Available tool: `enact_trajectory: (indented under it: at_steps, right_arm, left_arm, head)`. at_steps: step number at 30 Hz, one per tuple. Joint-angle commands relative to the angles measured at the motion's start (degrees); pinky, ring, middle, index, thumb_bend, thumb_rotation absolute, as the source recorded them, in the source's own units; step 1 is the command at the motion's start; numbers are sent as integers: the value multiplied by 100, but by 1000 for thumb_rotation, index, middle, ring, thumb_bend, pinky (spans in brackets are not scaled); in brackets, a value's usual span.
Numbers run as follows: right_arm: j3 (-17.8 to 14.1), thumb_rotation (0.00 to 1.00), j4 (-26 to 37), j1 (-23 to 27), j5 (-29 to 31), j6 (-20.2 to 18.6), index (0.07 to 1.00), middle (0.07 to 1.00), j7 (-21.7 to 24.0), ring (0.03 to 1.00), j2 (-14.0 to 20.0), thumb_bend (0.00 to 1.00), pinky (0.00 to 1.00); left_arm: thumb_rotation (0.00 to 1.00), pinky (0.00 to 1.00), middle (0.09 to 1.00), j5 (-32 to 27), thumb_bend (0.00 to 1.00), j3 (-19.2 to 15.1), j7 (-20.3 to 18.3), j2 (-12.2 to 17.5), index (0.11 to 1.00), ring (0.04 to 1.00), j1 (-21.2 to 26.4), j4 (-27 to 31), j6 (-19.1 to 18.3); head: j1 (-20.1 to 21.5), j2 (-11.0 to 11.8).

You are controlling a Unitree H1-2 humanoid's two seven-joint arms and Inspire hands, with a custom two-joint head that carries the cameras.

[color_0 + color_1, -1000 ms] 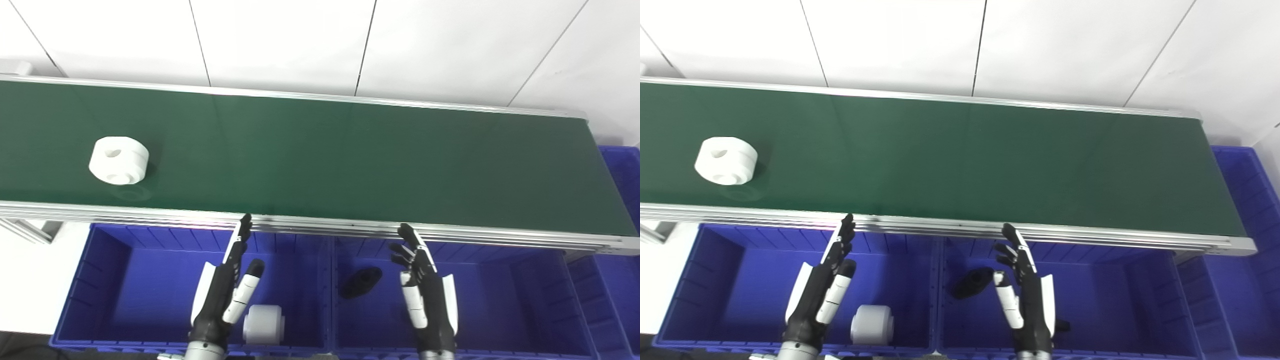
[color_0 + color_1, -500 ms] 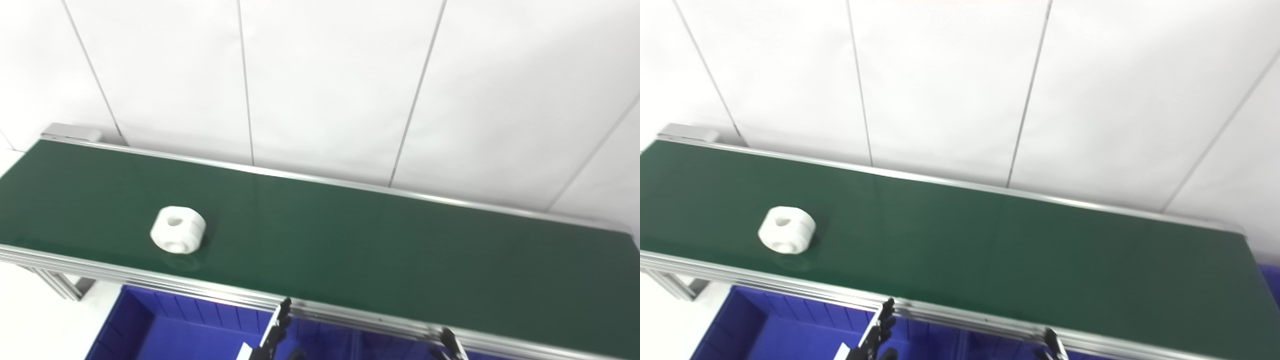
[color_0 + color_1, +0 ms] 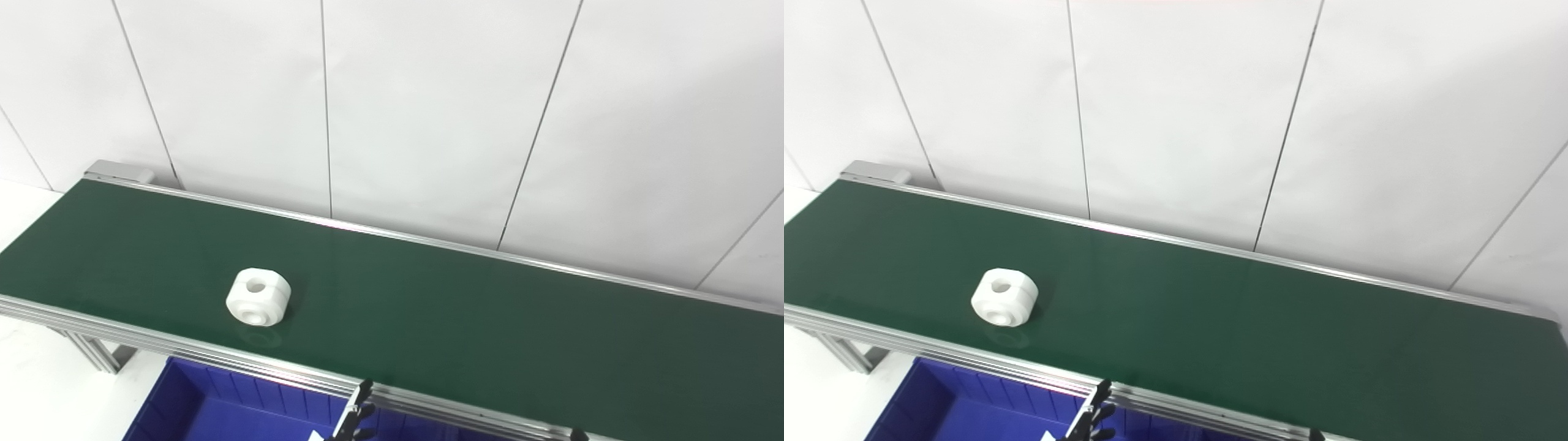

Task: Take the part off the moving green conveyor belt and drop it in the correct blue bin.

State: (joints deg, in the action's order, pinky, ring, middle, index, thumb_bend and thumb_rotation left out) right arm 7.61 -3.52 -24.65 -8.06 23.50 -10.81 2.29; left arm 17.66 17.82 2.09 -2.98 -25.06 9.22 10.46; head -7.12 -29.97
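The white round plastic part with a centre hole lies on the dark green conveyor belt, toward its left end, while only both hands' fingertips peek above the blue plastic bin at the belt's near rail, grip impossible to tell.

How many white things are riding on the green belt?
1. The white part sits on the green conveyor belt, toward its left end, near the front edge. The blue bin below is mostly out of view, so anything inside it can't be counted.
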Motion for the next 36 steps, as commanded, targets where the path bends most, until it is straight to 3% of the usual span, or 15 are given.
enact_trajectory:
  at_steps: [1,3,5,7,10,11,12,13,16,23,31,36]
  right_arm:
    - [6,1000,239,-64,-4,336,964,966,46,875,-35,681,875]
    - [12,1000,248,-64,0,336,964,972,57,882,-39,696,876]
    - [18,1000,253,-62,-9,337,963,969,56,882,-50,699,869]
    - [24,1000,256,-66,30,335,964,972,78,886,-67,700,875]
    - [22,1000,260,-71,125,322,966,975,140,892,-130,745,897]
    - [23,1000,263,-70,133,322,970,979,156,895,-143,745,904]
    - [22,1000,269,-65,140,321,971,980,164,894,-171,748,906]
    - [17,1000,271,-60,136,318,970,980,169,894,-200,749,906]
    - [-5,1000,295,-57,98,296,969,977,173,886,-266,757,896]
    - [-45,1000,306,-65,122,305,967,974,230,885,-318,736,898]
    - [-57,1000,289,-63,29,300,967,969,238,875,-336,741,869]
    - [-53,1000,293,-66,43,284,969,969,253,872,-363,744,871]
  left_arm:
    - [832,798,973,44,627,109,-120,7,1000,907,29,482,-21]
    - [716,793,987,119,748,109,-345,171,1000,927,118,914,-298]
    - [675,766,991,332,783,95,-565,376,1000,924,299,1287,-464]
    - [591,683,977,569,832,47,-709,614,996,904,573,1523,-437]
    - [507,657,949,870,879,-114,-879,999,972,888,1091,1734,-371]
    - [495,664,911,1016,907,-172,-910,1114,920,862,1256,1770,-350]
    - [472,767,875,1242,938,-293,-932,1325,873,854,1593,1727,-276]
    - [476,776,870,1446,938,-397,-952,1503,868,852,1887,1672,-244]
    - [464,854,846,1914,921,-556,-1034,1927,833,858,2545,1380,-192]
    - [391,874,843,2659,915,-480,-859,2574,858,872,3521,23,257]
    - [309,858,818,3208,979,-408,-201,2727,826,845,4225,-1386,476]
    - [327,883,829,3330,972,-311,-129,2751,817,860,4455,-1907,399]
  head:
    - [-3,-2]
    - [-11,-21]
    - [-15,-35]
    - [-14,-46]
    - [24,-61]
    - [24,-61]
    - [58,-66]
    - [82,-70]
    - [129,-73]
    - [181,-93]
    - [241,-106]
    - [285,-136]
